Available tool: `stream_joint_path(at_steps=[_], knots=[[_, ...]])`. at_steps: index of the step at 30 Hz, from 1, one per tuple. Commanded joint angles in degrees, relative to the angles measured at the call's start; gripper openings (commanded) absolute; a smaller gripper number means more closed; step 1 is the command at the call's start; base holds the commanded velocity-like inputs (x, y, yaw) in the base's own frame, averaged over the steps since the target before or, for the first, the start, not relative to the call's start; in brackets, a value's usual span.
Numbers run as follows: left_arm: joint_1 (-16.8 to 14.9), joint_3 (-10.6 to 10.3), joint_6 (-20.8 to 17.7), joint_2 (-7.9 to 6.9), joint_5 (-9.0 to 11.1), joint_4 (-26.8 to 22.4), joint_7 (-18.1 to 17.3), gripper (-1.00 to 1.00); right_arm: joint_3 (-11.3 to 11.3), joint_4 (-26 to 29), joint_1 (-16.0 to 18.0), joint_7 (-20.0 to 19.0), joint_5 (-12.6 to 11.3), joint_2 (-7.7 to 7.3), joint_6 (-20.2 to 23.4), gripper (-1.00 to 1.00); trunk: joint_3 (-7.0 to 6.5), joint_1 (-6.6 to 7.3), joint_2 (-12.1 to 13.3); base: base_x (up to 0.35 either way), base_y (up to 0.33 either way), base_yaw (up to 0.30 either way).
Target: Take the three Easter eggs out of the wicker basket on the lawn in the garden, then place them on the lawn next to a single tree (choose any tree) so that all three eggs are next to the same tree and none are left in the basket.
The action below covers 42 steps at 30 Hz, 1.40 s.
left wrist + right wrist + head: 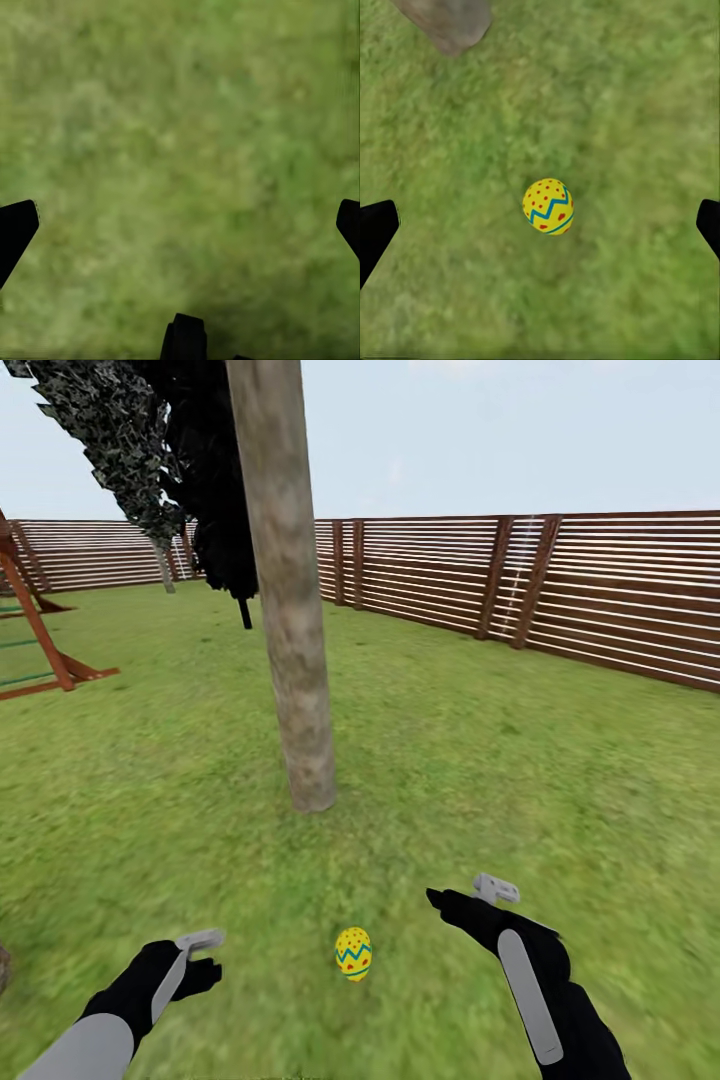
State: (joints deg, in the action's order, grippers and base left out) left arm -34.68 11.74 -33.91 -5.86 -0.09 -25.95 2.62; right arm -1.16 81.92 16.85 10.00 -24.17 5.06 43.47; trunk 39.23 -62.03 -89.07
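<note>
One yellow Easter egg (353,953) with a blue zigzag and red dots lies on the lawn (480,780), a short way in front of the pale grey-brown tree trunk (295,660). In the right wrist view the egg (547,206) rests on the grass below and between the wide-apart fingertips (376,225), with the trunk's base (446,22) beyond it. My right gripper (462,893) hovers open to the egg's right. Left of the egg, my left gripper (210,958) is open and empty over bare grass (180,150). The wicker basket is out of view.
A brown slat fence (600,590) rings the garden at the back and right. A red-brown play frame (40,650) stands at the far left. Dark narrow trees (215,510) rise behind the trunk. A small brown sliver (3,968) shows at the left edge.
</note>
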Motion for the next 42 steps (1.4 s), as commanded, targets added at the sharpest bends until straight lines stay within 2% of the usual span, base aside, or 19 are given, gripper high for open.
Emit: stream_joint_path(at_steps=[1,16,24,30,36,42], knots=[[0.0,0.2,-0.3,0.05,0.0,-0.1,0.1,1.0,-0.1,0.1,0.0,0.5,-0.6,0.03,0.2,1.0,0.05,0.0,0.0,-0.002,0.0,0.281],[0.0,0.2,-0.3,0.05,0.0,-0.1,0.1,1.0,0.1,0.1,0.0,0.5,-0.6,0.21,0.3,1.0,0.05,0.0,0.0,0.0,0.0,0.282],[0.0,0.1,-0.3,0.06,0.0,-0.1,0.1,1.0,2.4,0.1,0.0,0.6,-0.5,0.21,0.2,1.0,0.04,0.0,0.0,0.0,0.0,0.282],[0.0,0.1,-0.4,0.06,0.0,-0.2,0.1,1.0,2.8,0.1,0.0,0.6,-0.4,0.21,0.1,1.0,-0.21,0.0,0.0,0.0,0.0,0.263],[0.0,0.1,-0.4,0.01,0.0,-0.2,0.1,1.0,4.4,0.1,0.0,0.6,-0.1,0.21,0.0,1.0,-0.61,0.0,0.0,0.0,0.0,0.217],[0.0,0.1,-0.4,0.0,0.0,-0.2,0.1,1.0,4.6,0.1,0.0,0.6,-0.1,0.21,0.0,1.0,-1.04,0.0,0.0,0.0,0.0,0.207]])
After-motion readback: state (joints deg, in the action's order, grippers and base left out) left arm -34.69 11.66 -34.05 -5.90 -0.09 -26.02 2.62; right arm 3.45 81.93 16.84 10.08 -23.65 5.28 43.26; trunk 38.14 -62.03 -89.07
